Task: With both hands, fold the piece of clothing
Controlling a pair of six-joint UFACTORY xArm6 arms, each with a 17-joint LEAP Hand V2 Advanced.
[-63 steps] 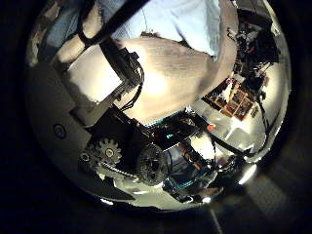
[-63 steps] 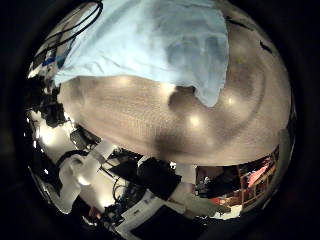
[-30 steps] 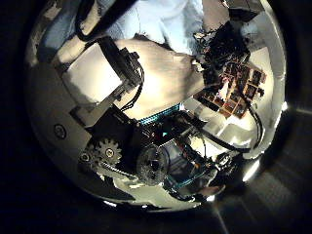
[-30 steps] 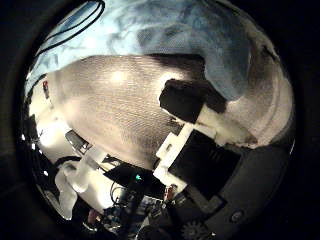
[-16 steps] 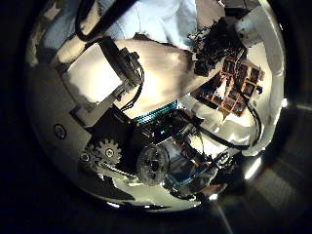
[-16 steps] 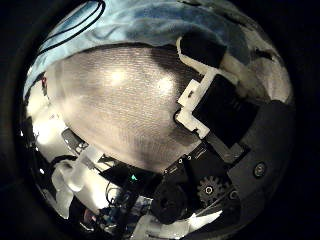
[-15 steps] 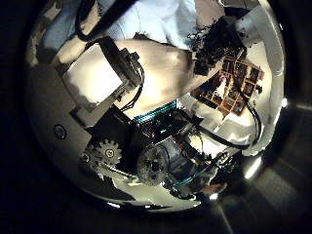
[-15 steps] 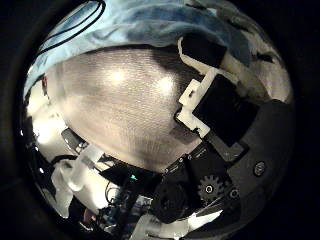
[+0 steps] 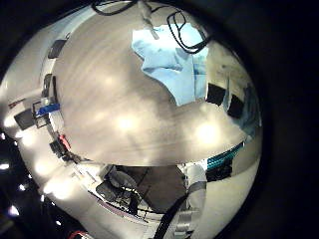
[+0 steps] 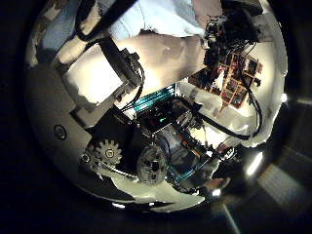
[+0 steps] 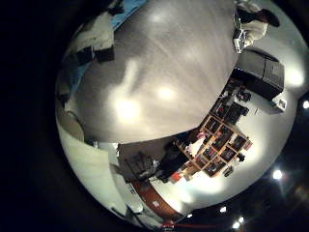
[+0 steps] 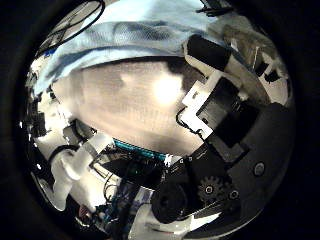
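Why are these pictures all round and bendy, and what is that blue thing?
They come from tiny wide-eyed cameras in the palms of two robot hands, so everything curves like in a spoon. Two pictures look out from the left hand, two from the right. The blue thing is a piece of clothing lying on a pale table, which the robot is meant to fold. The black and white blocks with cogs are the hands' own fingers: the left hand in its thumb side picture, the right hand in its own. The right hand's fingers reach toward the cloth's edge, but I can't tell whether either hand grips it.
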